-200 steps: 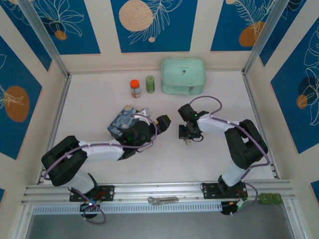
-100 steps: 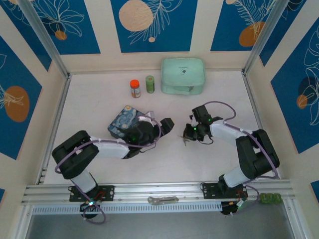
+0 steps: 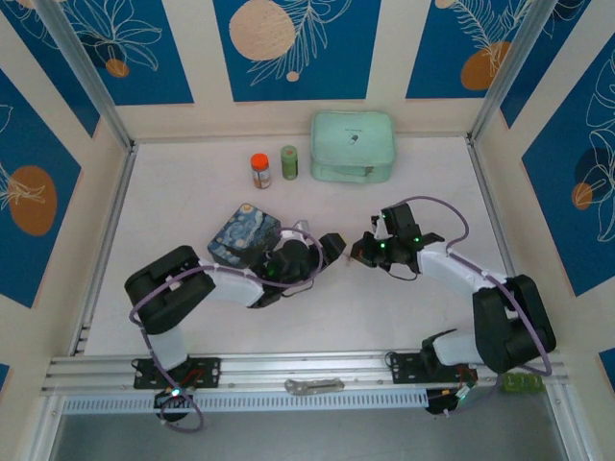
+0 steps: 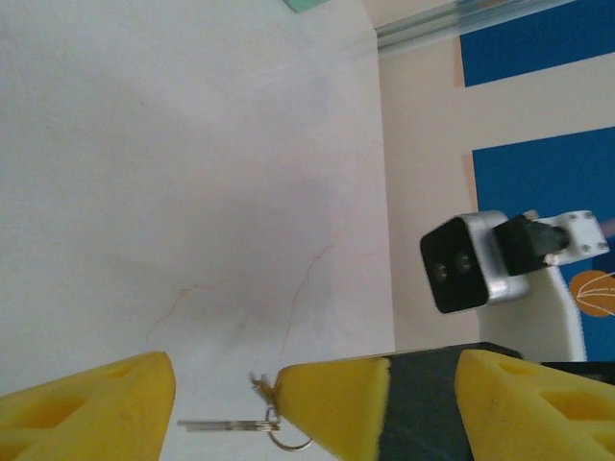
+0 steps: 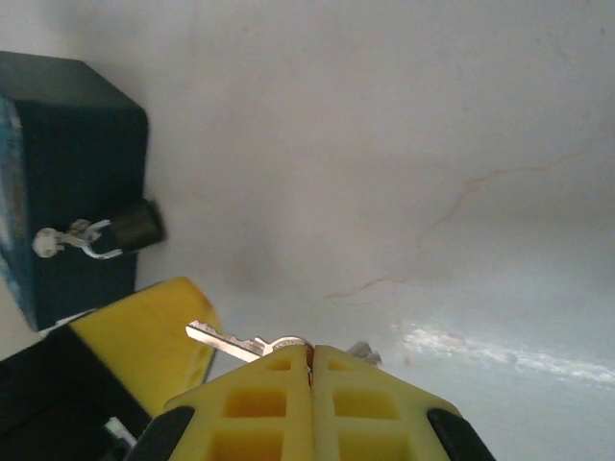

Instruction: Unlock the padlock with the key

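The key [image 5: 231,339], judged light, thin and slippery, is pinched by its bow in the right gripper [image 5: 309,360] over the middle of the tabletop [image 3: 173,192]. The padlock [image 5: 135,226] is seen against the blue tin [image 5: 58,144]. The left gripper [image 3: 332,246] is spread.

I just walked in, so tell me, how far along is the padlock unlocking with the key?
Done: the right hand has the key pinched, blade sticking out. In hand: the open left hand sits right by it. To do: the padlock is at the blue box, key not yet inserted.
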Motion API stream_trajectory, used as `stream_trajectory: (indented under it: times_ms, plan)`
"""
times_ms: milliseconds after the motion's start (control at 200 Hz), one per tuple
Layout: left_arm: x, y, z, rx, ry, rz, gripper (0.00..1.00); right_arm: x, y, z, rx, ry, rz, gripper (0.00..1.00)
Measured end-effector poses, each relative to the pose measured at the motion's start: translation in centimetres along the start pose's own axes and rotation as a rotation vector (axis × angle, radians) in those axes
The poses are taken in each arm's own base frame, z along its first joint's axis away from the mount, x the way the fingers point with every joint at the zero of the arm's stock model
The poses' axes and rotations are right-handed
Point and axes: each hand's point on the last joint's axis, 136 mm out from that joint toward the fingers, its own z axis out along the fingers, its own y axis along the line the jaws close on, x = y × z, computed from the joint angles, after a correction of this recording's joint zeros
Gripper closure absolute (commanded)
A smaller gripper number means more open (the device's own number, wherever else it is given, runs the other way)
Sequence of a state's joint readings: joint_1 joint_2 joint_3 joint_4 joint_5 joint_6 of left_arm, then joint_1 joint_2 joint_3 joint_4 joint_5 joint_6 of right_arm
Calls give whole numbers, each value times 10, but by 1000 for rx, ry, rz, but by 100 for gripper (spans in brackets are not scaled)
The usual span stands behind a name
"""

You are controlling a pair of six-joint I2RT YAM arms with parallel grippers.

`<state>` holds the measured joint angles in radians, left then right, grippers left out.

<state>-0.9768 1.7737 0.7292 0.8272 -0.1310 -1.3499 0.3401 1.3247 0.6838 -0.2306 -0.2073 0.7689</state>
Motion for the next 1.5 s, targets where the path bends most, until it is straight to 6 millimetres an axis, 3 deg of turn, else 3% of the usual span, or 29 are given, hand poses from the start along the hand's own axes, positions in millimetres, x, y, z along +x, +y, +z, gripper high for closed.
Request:
stream_trajectory:
  times_ms: [225,440,565,870,980,1075,1345,1500]
  plan:
    - [2,-2,6,16,3,-36,47,-6,11,-5,-45,-41,10,100]
    - [3,-8,8,40,7,-34,85,-5,12,-3,-54,-44,12,100]
    - [2,-7,8,35,1,-31,100,-7,13,-3,-57,-53,7,100]
    - [1,-7,9,40,-5,-16,100,-9,17,-14,-57,-91,-6,99]
    - [1,-13,10,54,-4,-3,100,-10,19,-17,-62,-98,-12,51]
    - [1,-15,10,65,-1,30,100,-11,20,-21,-67,-107,-24,35]
    - [-15,-27,9,160,58,180,100,-35,47,-79,-259,-229,-151,33]
    - [-29,-46,1,289,104,250,100,-38,65,-100,-383,-253,-258,39]
